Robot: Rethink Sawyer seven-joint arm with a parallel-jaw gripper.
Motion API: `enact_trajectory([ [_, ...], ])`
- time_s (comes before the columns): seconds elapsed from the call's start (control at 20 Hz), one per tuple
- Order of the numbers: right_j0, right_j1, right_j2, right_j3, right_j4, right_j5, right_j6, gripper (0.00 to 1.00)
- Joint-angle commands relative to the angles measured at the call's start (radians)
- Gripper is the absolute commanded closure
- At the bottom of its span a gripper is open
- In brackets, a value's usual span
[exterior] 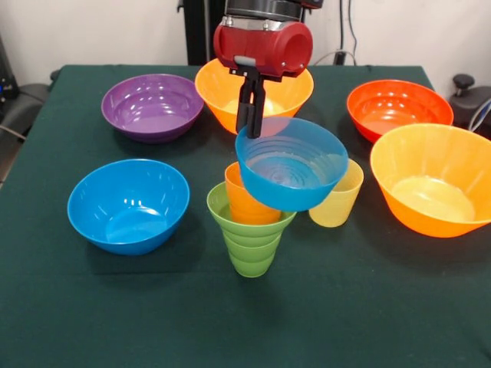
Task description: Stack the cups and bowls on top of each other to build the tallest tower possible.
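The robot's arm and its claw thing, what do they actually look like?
The arm's end is a glossy red rounded housing under a black and silver collar. From a small grey plate beneath it hangs the gripper: two slim black fingers. No cables or markings show on it.

A single camera view, taken from in front of a green-covered table and raised somewhat, looking down and across it toward a pale wall along the top of the frame. The table fills nearly the whole picture, its far edge near the top, its near part running out at the bottom. The camera sits close enough that the red arm is cropped at top centre. No second view accompanies it.
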Motion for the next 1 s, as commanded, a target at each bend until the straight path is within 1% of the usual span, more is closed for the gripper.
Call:
enact_trajectory([
  [0.05,-0.035,0.006,0.109,0.06,-0.05,-0.027,0.144,1.0],
  [0.45,-0.091,-0.018,0.143,0.11,-0.098,-0.052,0.132,1.0],
  [1.0,-0.149,-0.034,0.177,0.144,-0.143,-0.056,0.122,1.0],
])
